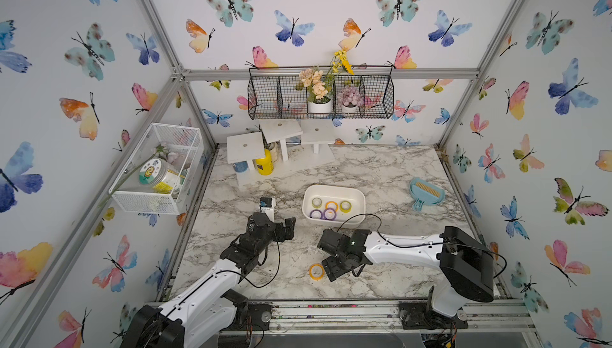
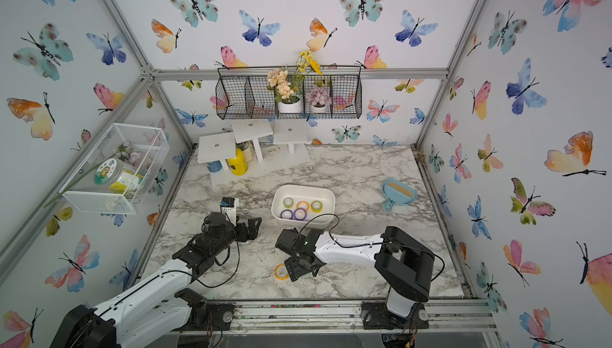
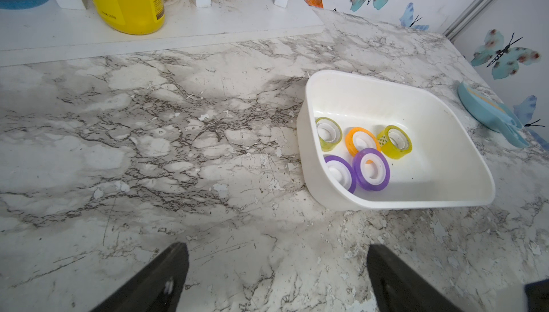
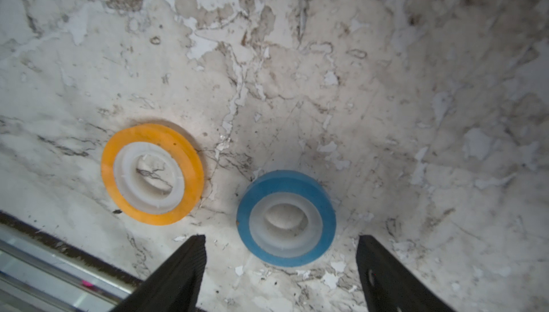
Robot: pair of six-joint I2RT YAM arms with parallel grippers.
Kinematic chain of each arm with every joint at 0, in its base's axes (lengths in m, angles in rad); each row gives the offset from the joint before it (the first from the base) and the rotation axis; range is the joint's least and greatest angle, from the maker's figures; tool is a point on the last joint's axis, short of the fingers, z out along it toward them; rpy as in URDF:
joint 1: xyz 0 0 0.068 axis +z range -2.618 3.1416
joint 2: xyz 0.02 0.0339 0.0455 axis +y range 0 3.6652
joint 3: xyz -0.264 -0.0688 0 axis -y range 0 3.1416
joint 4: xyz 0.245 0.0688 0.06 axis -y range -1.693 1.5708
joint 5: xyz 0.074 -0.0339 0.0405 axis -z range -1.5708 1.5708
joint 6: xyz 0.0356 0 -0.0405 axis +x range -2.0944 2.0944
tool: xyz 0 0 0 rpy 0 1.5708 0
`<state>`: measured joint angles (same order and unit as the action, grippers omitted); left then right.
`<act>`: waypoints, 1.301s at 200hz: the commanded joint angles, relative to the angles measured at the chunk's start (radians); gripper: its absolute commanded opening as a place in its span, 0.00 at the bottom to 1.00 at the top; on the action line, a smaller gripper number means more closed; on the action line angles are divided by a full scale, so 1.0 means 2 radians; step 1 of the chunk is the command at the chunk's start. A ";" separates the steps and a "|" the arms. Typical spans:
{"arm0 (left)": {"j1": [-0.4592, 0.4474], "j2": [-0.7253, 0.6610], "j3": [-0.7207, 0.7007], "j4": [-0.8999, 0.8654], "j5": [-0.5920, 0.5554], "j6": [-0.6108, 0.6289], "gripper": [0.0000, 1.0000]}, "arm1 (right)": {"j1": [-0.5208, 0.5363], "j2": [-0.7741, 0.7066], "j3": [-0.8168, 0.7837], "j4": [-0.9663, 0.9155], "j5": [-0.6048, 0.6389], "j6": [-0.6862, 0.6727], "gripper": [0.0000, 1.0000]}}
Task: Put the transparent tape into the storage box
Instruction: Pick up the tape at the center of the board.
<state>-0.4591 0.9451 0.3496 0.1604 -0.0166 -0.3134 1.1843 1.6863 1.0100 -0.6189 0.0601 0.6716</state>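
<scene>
White arms (image 1: 205,283) with black joints, looping black cables, black jaws.

Walls: butterfly wallpaper (image 1: 331,15) on a white ground, three sides.
Frame: aluminium profiles (image 1: 331,74) along the wall joints.
Tabletop (image 1: 381,171): marble pattern, surface chipped and flaking.
Back wall: black wire rack (image 1: 265,98) holding potted flowers (image 1: 318,91).
Left wall: white wire-mesh basket (image 1: 145,202).

The shallow white plastic storage box (image 1: 334,192) sits mid-way across the counter (image 1: 381,177) with five tape rolls (image 3: 358,174) in it, a blue plastic dustpan (image 1: 425,194) toward the right edge, and an orange tape roll (image 4: 151,134) beside a blue tape roll (image 4: 285,184) near the front edge.
</scene>
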 commanded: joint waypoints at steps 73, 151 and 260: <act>0.001 0.007 0.000 0.008 -0.004 0.004 0.99 | 0.002 0.026 0.024 -0.019 0.023 -0.001 0.78; 0.001 0.009 0.001 0.007 -0.003 0.004 0.99 | 0.002 0.037 0.022 -0.014 0.017 -0.003 0.73; 0.001 0.011 0.002 0.006 -0.004 0.004 0.99 | 0.002 0.050 0.017 -0.021 0.019 0.001 0.69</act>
<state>-0.4591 0.9627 0.3496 0.1608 -0.0166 -0.3138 1.1843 1.7638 1.0428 -0.6243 0.0826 0.6693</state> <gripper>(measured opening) 0.987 0.690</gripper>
